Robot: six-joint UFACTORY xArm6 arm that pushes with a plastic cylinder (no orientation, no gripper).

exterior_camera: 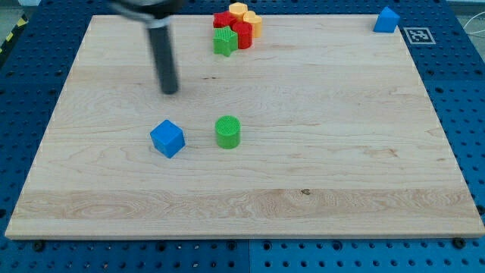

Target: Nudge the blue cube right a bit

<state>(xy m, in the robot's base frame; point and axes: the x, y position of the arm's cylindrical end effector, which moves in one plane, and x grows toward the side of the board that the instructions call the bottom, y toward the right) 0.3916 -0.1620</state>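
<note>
1. Currently, the tip (168, 91) is seen above the blue cube (167, 139) in the view, a little toward the top, apart from it and touching nothing.
2. No jaws are fitted to this arm, so no spread or pinch can be reported; only a plain dark rod is carried.
3. The blue cube is found left of centre on the worktop (341, 167), turned so that a corner points toward the view's bottom.
4. A green cylinder (227, 131) is standing just to the cube's right, with a narrow gap between the two.
5. For a rightward nudge, the tip is best brought round to the cube's left side first, passing clear of it so that it is not knocked downward.
6. Contact is best made level with the cube's middle; because the cube is turned, an off-centre push is likely to spin it rather than slide it.
7. The stroke is best kept short and slow, since only a little travel is asked for and the cylinder would probably be struck by a longer one.
8. The cluster of red, yellow and green blocks (236, 29) at the top and the blue block (386, 20) at the top right are well apart and are not expected to matter.
</note>
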